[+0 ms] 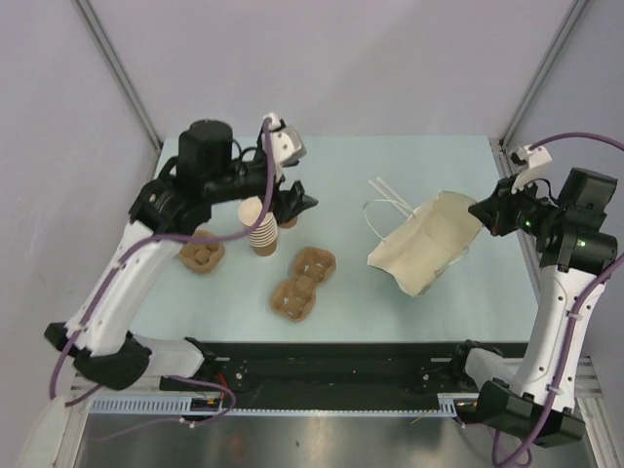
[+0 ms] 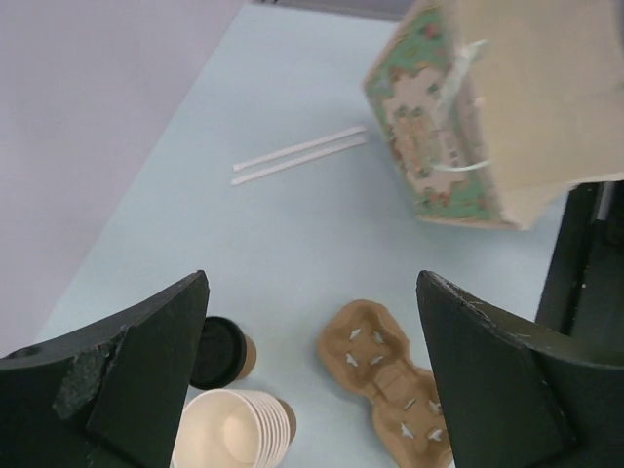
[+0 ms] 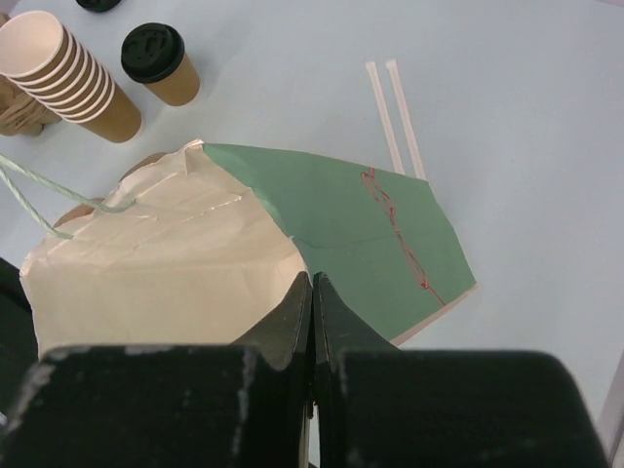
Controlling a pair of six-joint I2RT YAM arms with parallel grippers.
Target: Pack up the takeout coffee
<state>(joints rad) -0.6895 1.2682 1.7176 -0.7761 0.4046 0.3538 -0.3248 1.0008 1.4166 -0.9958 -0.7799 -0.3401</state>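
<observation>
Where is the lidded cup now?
Right wrist view, upper left: the lidded cup stands on the table beside the stack, on the left arm's side, near the open left gripper.

We lose half the lidded coffee cup (image 2: 230,353) behind a black finger (image 2: 127,390), cup stack (image 2: 239,429) and paper bag (image 2: 487,97) cropped.

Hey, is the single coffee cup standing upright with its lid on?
Upright, lid on: the coffee cup stands beside the stacked cups, black lid seated flat on top, outside the paper bag.
</observation>
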